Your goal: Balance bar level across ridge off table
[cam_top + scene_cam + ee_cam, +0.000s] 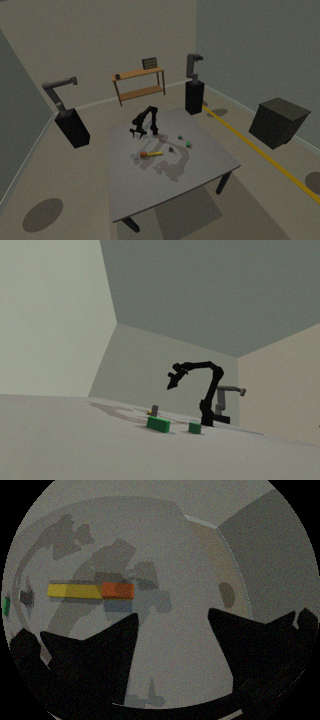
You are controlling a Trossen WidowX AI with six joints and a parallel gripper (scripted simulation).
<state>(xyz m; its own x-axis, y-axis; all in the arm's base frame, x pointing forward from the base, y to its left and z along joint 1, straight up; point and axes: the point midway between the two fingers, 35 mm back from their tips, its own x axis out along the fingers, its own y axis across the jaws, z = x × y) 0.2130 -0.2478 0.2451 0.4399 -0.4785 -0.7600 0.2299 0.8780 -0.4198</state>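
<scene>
The bar, a yellow stick with an orange block at one end, lies on the table. In the exterior view only a bit of yellow shows behind the ridge. The ridge, a small grey piece, stands on the table a little beyond the bar's yellow end, apart from it. My gripper is open and empty, above the table. In the wrist view the bar lies ahead and to the left of the fingers.
A green block and a smaller green block stand on the table on the ridge's far side from the bar. Two grey arms on black pedestals, a wooden shelf and a dark cabinet stand off the table.
</scene>
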